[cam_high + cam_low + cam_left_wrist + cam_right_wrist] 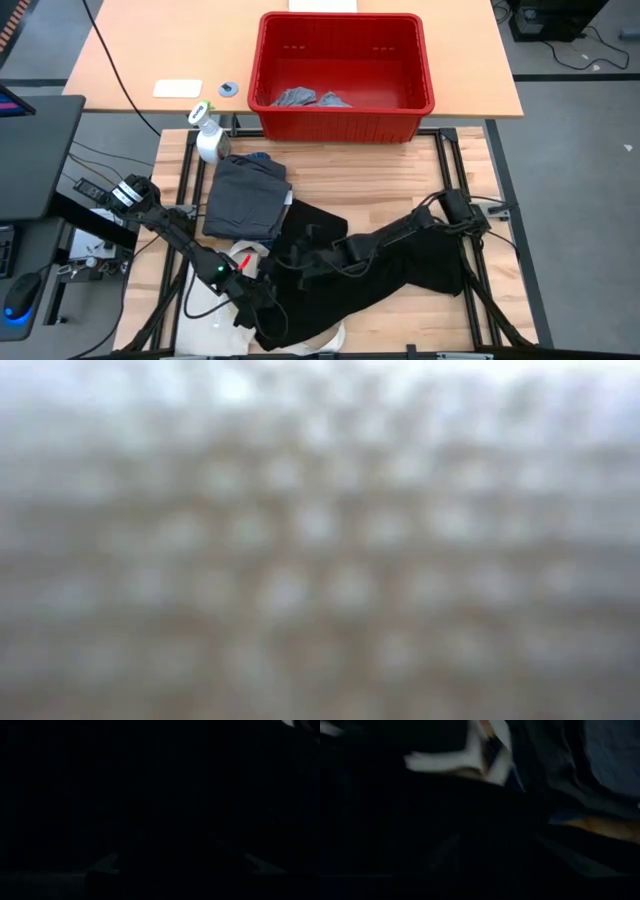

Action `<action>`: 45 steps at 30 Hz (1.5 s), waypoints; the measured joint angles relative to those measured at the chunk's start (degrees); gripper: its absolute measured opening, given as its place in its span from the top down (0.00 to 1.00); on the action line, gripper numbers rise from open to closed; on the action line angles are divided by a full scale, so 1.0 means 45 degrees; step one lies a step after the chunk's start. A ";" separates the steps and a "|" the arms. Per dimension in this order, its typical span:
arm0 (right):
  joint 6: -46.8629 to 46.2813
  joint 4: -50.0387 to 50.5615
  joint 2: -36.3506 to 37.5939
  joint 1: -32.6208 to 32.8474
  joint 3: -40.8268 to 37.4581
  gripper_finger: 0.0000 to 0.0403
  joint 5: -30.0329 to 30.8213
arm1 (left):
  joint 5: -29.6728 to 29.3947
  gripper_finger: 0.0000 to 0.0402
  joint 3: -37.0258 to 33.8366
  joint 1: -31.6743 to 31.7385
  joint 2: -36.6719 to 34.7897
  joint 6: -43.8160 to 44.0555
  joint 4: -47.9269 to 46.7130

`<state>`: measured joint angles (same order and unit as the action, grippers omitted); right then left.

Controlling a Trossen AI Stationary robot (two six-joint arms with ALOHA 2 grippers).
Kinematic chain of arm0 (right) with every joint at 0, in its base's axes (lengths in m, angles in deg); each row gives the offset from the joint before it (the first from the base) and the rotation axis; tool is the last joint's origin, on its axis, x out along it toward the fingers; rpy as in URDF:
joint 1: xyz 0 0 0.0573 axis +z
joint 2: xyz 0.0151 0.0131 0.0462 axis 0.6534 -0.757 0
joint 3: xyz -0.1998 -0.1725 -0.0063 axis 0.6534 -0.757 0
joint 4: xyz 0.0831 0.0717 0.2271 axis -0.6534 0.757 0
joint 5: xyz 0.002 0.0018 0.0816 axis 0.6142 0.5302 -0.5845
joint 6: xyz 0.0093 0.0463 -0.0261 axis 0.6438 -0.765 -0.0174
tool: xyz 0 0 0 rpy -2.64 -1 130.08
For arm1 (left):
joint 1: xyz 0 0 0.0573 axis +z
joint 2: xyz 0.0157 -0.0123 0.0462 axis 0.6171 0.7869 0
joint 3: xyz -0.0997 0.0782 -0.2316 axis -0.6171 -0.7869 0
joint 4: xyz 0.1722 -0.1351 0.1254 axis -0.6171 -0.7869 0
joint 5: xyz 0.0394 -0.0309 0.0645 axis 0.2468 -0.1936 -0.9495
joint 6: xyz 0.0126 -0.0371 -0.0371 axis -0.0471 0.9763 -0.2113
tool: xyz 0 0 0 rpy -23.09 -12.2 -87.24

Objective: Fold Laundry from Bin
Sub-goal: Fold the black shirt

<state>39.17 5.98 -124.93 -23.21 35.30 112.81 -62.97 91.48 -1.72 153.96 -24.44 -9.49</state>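
Working the black piece spread on the table between my arms, I judge it limp, light and prone to bunching, so I'd pinch a hem corner rather than the middle. My left gripper and right gripper both press low into it; whether either is grasping cloth I cannot tell. Two grey pieces remain in the bin.

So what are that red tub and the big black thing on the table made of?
The red tub looks like moulded plastic: glossy, stiff walls with rows of slots. The black piece looks like soft matte cloth, lying limp and creased on the table, which seems to be pale wood with visible plank lines.
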 joint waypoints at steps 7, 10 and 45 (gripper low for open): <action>-0.0188 0.0090 -0.0023 0.0746 0.0660 0.29 0.0870 | -0.1099 0.53 0.0000 -0.0259 0.0000 0.0758 -0.0039; -0.1112 -0.0184 -0.0185 0.0827 0.0692 0.30 0.1151 | -0.1633 0.53 0.0000 -0.0376 0.0000 0.1154 -0.0008; -0.1474 0.1820 -0.0743 0.0503 0.0655 0.96 0.2815 | -0.2032 0.53 0.0000 -0.0487 -0.0005 0.1987 0.0199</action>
<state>32.54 14.17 -128.28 -20.94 38.25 125.47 -72.11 91.48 -3.91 153.94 -15.50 -8.60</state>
